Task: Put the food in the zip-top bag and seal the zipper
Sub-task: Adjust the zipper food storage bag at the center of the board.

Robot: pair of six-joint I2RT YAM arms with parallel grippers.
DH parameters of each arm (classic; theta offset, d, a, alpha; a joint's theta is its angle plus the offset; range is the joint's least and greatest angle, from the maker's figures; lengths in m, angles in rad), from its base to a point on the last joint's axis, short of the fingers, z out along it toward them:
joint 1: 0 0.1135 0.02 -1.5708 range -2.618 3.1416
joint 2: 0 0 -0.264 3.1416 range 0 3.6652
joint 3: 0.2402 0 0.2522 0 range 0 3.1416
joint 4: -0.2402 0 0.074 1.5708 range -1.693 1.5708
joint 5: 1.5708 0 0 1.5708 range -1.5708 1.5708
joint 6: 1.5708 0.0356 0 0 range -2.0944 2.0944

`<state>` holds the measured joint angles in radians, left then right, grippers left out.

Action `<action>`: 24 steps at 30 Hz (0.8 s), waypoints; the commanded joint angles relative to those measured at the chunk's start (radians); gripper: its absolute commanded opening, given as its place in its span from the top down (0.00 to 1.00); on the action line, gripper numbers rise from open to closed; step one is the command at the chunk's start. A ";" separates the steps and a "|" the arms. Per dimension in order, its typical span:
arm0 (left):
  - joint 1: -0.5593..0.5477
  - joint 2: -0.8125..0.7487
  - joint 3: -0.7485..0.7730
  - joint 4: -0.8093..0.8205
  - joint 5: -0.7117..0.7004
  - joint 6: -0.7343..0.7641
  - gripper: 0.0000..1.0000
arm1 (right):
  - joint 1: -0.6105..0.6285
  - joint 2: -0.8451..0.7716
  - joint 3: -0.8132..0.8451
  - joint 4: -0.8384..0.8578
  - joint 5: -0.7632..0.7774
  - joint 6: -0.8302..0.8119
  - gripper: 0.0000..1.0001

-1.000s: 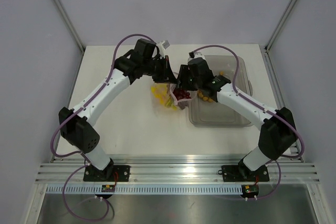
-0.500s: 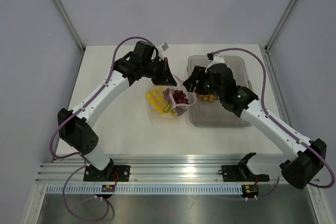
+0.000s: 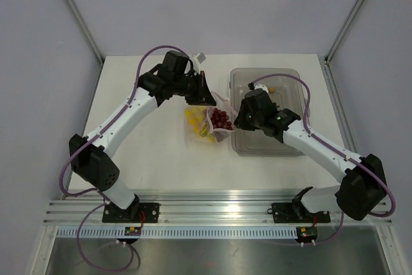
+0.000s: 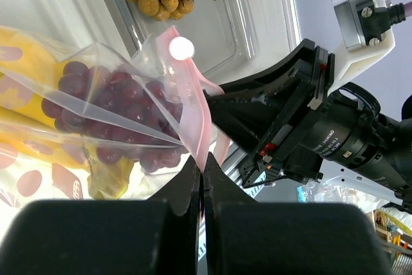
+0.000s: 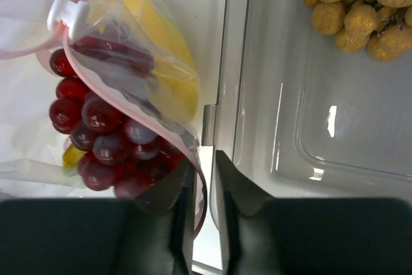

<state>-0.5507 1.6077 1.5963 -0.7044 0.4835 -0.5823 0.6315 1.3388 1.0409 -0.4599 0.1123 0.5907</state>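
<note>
1. Zip-top bag first: the left jaws are pressed together on its pink zipper and pinch the rim.
2. The right jaws are closing on the same pink rim from the other side, close to the tray wall.
3. Between the two pairs of jaws the bag mouth is a little open. A white slider sits on the strip.
4. Inside the bag are the dark red grapes and the yellow bananas.
5. The bag is near the middle of the table, a bit toward the far edge. It is just beside the left wall of the clear tray.
6. The small round fruits lie in the tray, just right of the middle of the table. They are not in the bag yet.
7. So I think this is the filling step: two foods are in and one is left.
8. Next, I think one pair of jaws must let go, pick up the round fruits and drop them in. The other pair must hold the floppy mouth up. After that the slider can be pulled along the zipper.
</note>
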 commanded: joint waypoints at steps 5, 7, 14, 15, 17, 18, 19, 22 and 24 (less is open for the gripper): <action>0.012 -0.072 -0.012 0.063 0.030 0.002 1.00 | -0.009 0.040 0.037 0.069 -0.042 -0.003 1.00; 0.029 -0.074 0.013 0.034 0.024 0.018 1.00 | -0.009 0.059 0.158 0.043 -0.072 -0.061 1.00; 0.163 -0.062 0.189 -0.203 -0.144 0.173 1.00 | -0.007 0.095 0.470 -0.024 -0.172 -0.158 1.00; 0.167 -0.060 0.147 -0.192 -0.146 0.176 1.00 | -0.007 0.108 0.431 -0.010 -0.175 -0.155 1.00; 0.178 -0.055 0.049 -0.121 -0.122 0.161 1.00 | -0.007 0.189 0.381 0.026 -0.169 -0.152 1.00; 0.179 -0.051 -0.034 -0.104 -0.106 0.156 1.00 | -0.012 0.230 0.389 0.008 -0.154 -0.143 1.00; 0.179 -0.039 -0.050 -0.095 -0.092 0.148 1.00 | -0.012 0.302 0.410 -0.023 -0.161 -0.144 1.00; 0.179 -0.057 -0.030 -0.104 -0.080 0.151 1.00 | -0.012 0.277 0.453 -0.053 -0.184 -0.137 1.00; 0.179 -0.103 0.013 -0.125 -0.086 0.151 1.00 | -0.012 0.232 0.494 -0.034 -0.169 -0.144 1.00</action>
<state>-0.3698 1.5764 1.5486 -0.8501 0.3893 -0.4488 0.6273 1.6562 1.4712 -0.4877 -0.0471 0.4629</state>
